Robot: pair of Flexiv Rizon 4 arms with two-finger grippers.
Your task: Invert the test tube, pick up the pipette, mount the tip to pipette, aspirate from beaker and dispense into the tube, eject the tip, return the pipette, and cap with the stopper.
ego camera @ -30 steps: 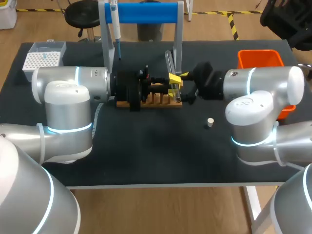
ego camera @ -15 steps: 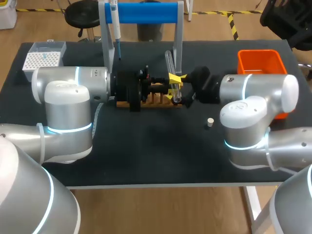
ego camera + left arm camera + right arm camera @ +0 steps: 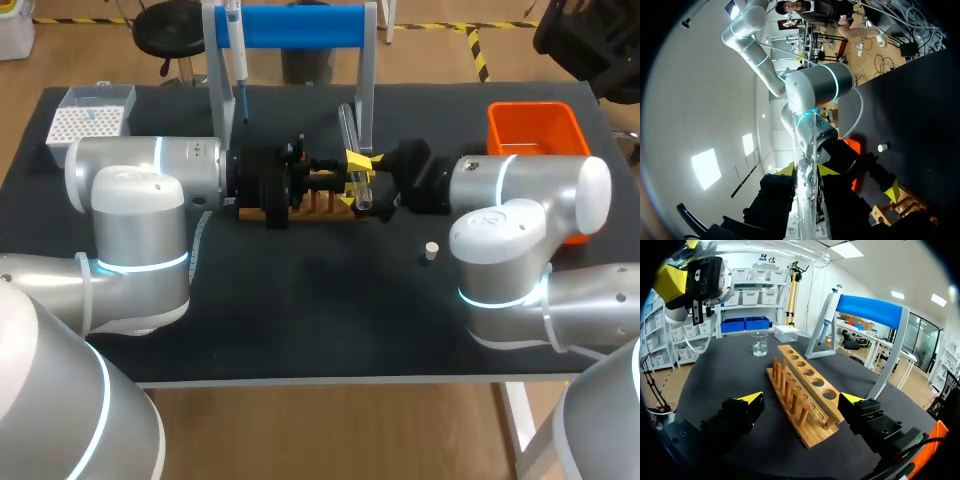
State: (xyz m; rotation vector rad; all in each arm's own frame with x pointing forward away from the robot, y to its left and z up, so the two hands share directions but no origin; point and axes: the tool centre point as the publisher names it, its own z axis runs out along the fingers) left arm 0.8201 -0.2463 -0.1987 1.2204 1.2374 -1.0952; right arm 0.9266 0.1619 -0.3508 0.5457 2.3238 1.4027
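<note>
Clamping the test tube (image 3: 805,145) between its 2 yellow tips, the left gripper (image 3: 806,170) is holding it near the wooden rack (image 3: 810,377), seemingly to turn it over, while the right gripper (image 3: 802,399) is hovering opposite, fingers spread and empty, rack just ahead.

test tube (image 3: 805,167): clear glossy glass; rack (image 3: 810,432): bare matt wood; table (image 3: 320,320): matt black

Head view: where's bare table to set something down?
Bare: the wide strip from the rack to the table's front edge, bar the stopper; also at the back, between stand and orange bin. Crowded at the rack, where the left gripper holds the tube.
</note>
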